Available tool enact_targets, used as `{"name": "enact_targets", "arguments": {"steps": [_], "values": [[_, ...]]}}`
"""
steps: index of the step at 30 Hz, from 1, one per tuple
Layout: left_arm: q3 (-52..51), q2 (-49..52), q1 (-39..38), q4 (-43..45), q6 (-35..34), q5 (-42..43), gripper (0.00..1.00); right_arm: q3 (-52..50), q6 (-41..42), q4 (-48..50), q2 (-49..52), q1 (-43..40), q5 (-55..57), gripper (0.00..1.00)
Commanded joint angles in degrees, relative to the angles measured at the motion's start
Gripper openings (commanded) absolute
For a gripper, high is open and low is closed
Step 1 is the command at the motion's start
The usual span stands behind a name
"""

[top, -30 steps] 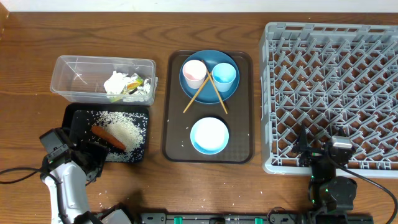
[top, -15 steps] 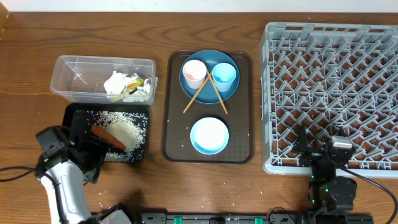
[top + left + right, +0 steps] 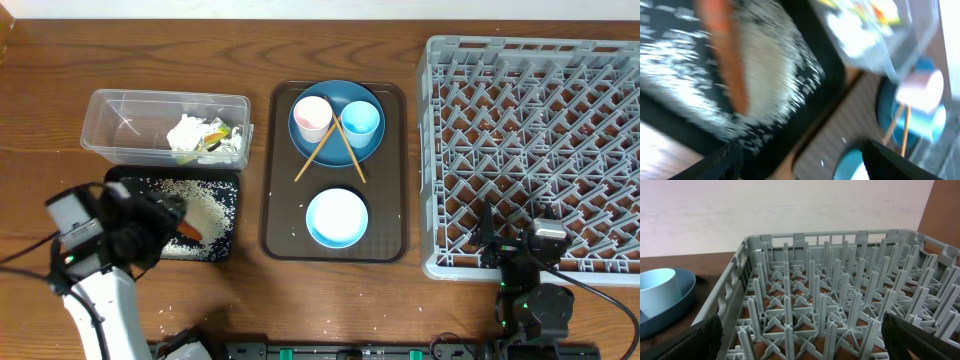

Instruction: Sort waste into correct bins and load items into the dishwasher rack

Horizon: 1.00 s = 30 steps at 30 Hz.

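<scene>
One pink cup [image 3: 312, 117] stands on a blue plate [image 3: 337, 92].

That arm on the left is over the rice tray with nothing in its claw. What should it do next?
Probably swing the open left gripper toward the bowl on the brown tray: the carrot and rice already lie in the black tray, and no dish is in the dishwasher rack yet.

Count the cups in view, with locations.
2. Pink cup on the blue plate's left side, light blue cup on its right. No others visible, though the left arm covers some table.
</scene>
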Motion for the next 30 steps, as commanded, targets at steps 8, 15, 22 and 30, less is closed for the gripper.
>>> {"name": "enact_targets", "arguments": {"steps": [8, 15, 22, 30], "values": [[4.13, -0.35, -18.71, 1.38, 2.05, 2.93, 0.78, -0.11, 0.79, -0.15, 0.11, 0.83, 0.39, 0.99], [4.13, -0.35, -23.47, 1.81, 2.05, 2.93, 0.88, -0.09, 3.13, 1.2, 0.11, 0.83, -6.91, 0.99], [4.13, -0.37, -23.45, 6.54, 2.03, 2.91, 0.94, 8.74, 3.17, -4.63, 1.66, 0.85, -16.04, 0.99], [3.85, -0.31, -23.45, 7.87, 2.08, 2.89, 0.96, 46.53, 2.01, -32.3, 21.97, 0.83, -23.41, 0.99]]}}
